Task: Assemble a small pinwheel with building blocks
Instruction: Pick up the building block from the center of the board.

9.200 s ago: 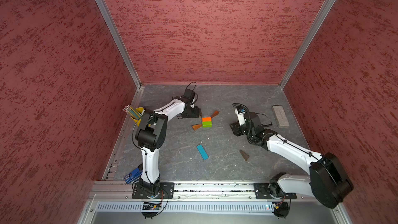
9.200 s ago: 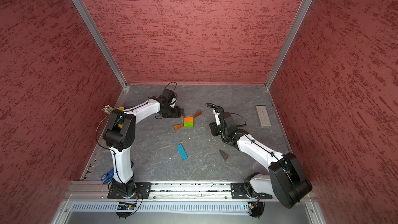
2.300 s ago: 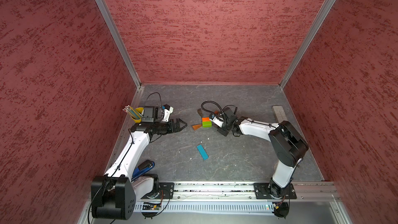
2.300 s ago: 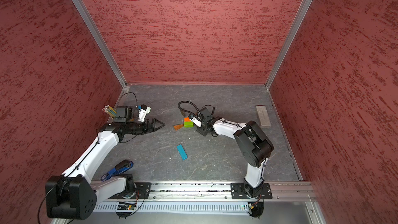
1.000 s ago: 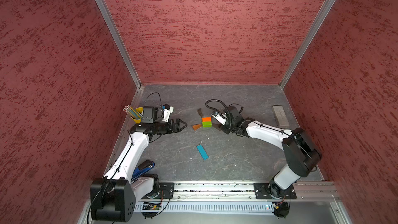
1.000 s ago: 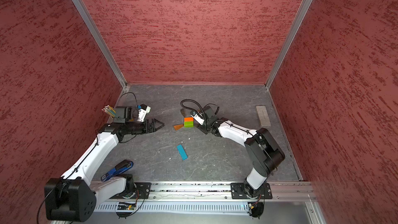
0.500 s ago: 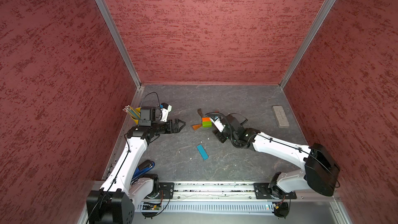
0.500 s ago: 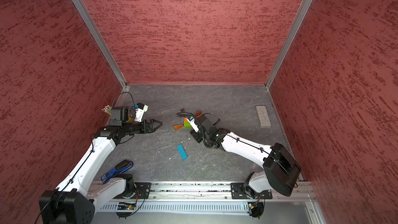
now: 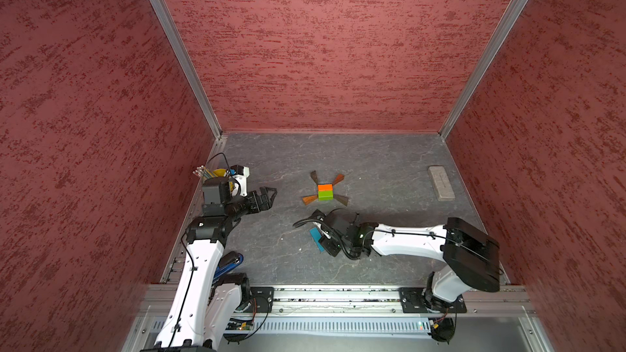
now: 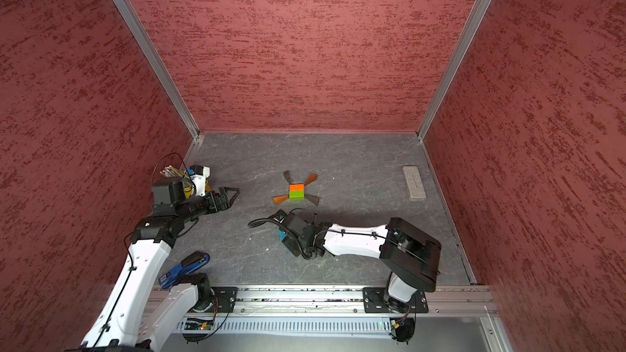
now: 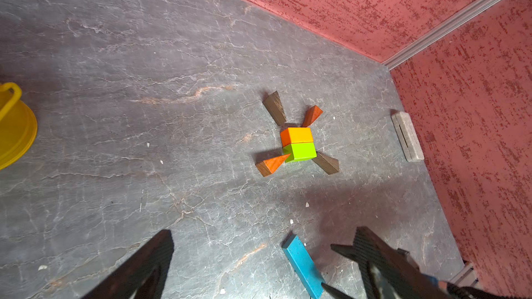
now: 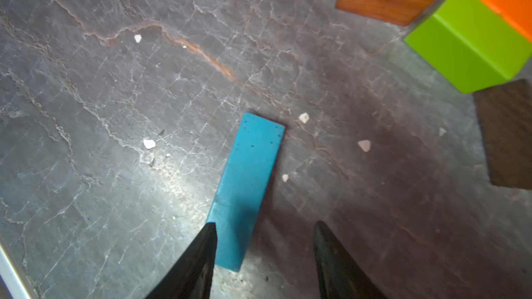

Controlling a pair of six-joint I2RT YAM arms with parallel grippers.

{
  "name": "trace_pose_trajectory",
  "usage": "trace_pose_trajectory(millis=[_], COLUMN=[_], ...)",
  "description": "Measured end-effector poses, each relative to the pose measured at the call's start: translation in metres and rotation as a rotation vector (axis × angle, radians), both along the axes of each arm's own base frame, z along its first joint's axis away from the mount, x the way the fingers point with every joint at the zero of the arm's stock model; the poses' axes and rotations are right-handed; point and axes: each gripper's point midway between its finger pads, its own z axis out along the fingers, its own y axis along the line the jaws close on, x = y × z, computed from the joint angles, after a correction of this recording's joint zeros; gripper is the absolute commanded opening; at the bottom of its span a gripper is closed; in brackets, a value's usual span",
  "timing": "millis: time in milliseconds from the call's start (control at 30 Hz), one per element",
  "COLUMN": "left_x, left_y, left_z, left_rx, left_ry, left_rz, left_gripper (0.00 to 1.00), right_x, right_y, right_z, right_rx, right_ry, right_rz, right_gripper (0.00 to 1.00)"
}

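The pinwheel's hub, an orange block (image 9: 326, 187) against a lime-green block (image 9: 326, 195), lies mid-table in both top views (image 10: 297, 192). Four wedges fan from its corners: dark brown (image 9: 314, 176), orange-brown (image 9: 338, 179), orange-brown (image 9: 309, 200), dark brown (image 9: 341, 200). The blue bar (image 12: 247, 174) lies flat and apart, nearer the front. My right gripper (image 12: 264, 243) hangs open over its near end; the bar runs beside one finger (image 12: 201, 254), ungripped. My left gripper (image 9: 269, 194) stands open and empty, left of the hub.
A grey slab (image 9: 440, 188) lies by the right wall. A yellow pencil cup (image 9: 216, 172) stands behind the left wrist. A blue-handled tool (image 9: 230, 262) rests near the left arm's base. Red walls close three sides.
My right gripper has pulled back from the hub toward the front and now sits over the blue bar, jaws slightly wider. The left arm has risen and drawn away from the hub.
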Motion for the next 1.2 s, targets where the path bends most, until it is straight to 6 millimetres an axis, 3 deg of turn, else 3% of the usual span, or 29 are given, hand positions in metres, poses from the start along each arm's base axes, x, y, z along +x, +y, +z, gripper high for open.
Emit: trace_pose_trajectory(millis=[200,433,733,867,1200], left_x=[-0.001,-0.001,0.0,0.001,-0.003], left_y=[0.0,0.0,0.002,0.001,-0.006], left_z=[-0.003,-0.003,-0.002,0.0,0.005], left_rx=[-0.009,-0.014,-0.022,-0.03,-0.093], left_ry=[0.009,0.011,0.006,-0.001,-0.023], left_rz=[0.002,0.008,0.01,0.009,-0.002], left_gripper=[1.0,1.0,1.0,1.0,1.0], right_x=[0.0,0.0,-0.002,-0.002,0.005], right_y=[0.015,0.015,0.016,0.022,0.005], right_z=[-0.004,-0.014,-0.023,-0.023,-0.023], right_rx=[0.004,-0.013,-0.03,-0.026,-0.006], right_ry=[0.014,0.04,0.075,0.089,0.16], right_rz=[-0.006,-0.03,-0.066,-0.09,-0.389], right_gripper=[0.56,0.5,0.37,0.26,0.18])
